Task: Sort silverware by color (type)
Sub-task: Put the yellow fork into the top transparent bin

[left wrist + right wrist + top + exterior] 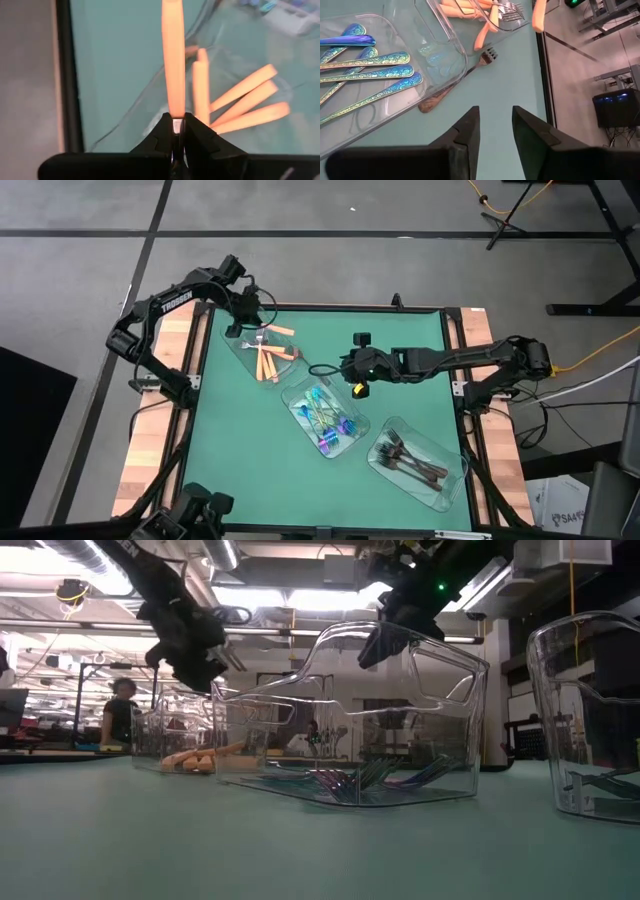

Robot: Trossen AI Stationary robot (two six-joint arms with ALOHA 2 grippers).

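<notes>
My left gripper (176, 120) hovers over the far-left clear tray (250, 362) and is shut on an orange-handled utensil (173, 55). Several more orange-handled pieces (245, 100) lie in that tray. My right gripper (496, 117) stands open and holds nothing, above the table by the middle tray (300, 395). That tray holds several iridescent blue-purple utensils (370, 75). A dark fork (455, 82) lies flat on the green table against that tray's wall. Several dark forks (405, 455) lie in the near-right tray (440, 480). My left gripper pinches the utensil between its two fingers at the silver neck (176, 125), just past the end of the orange handle. The head is hidden between the fingers. The fingers slant downward and the handle sticks straight out beyond them, lifted clear above the tray.
The three clear trays lie in a diagonal row from far left to near right on the green mat (240, 450). Wooden strips (160, 420) flank the mat. A person (120, 710) is in the room beyond the table.
</notes>
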